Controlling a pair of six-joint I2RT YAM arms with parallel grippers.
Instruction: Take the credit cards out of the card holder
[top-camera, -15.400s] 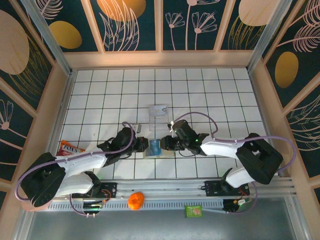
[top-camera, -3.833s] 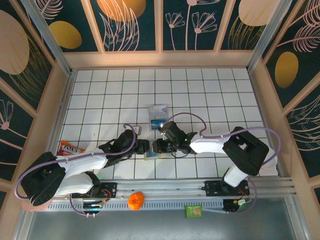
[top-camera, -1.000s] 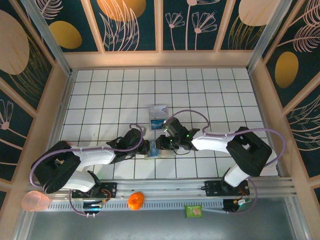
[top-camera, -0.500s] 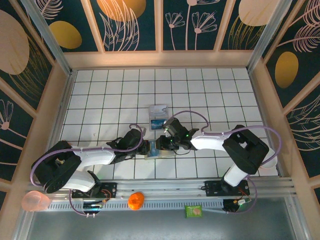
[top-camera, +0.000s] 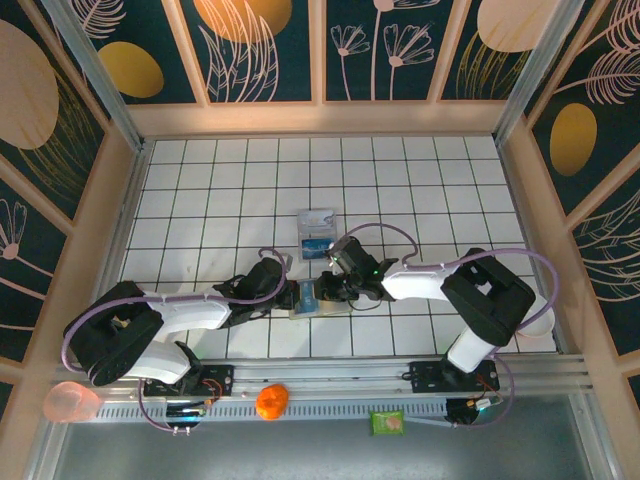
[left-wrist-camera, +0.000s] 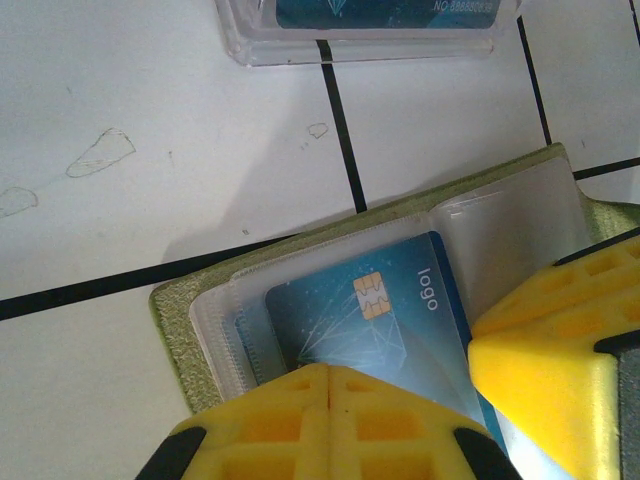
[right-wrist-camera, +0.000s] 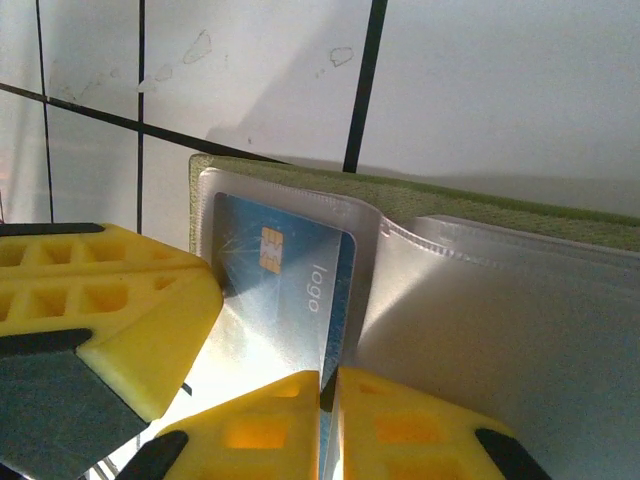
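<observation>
1. L gripper (left-wrist-camera: 330, 378): fingers pressed together, tips down on the card holder's (left-wrist-camera: 175, 312) clear sleeve (left-wrist-camera: 520, 235).
2. Card holder lies open on the gridded table (top-camera: 200, 200), btwn both grippers. A blue credit card (left-wrist-camera: 370, 310) w/ chip is in the sleeve.
3. R gripper (right-wrist-camera: 330, 420): jaws part open around that card's edge.
4. Behind the holder, a pale card (top-camera: 318, 219) and a 2nd blue card (top-camera: 316, 246) lie in a clear plastic case on the table.

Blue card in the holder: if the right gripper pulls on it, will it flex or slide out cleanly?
The blue card looks thin and flat with a chip, so probably stiff and light. It sits in a glossy clear sleeve, so it should slide easily. The card holder looks soft and small; it might drag along unless pinned.
</observation>
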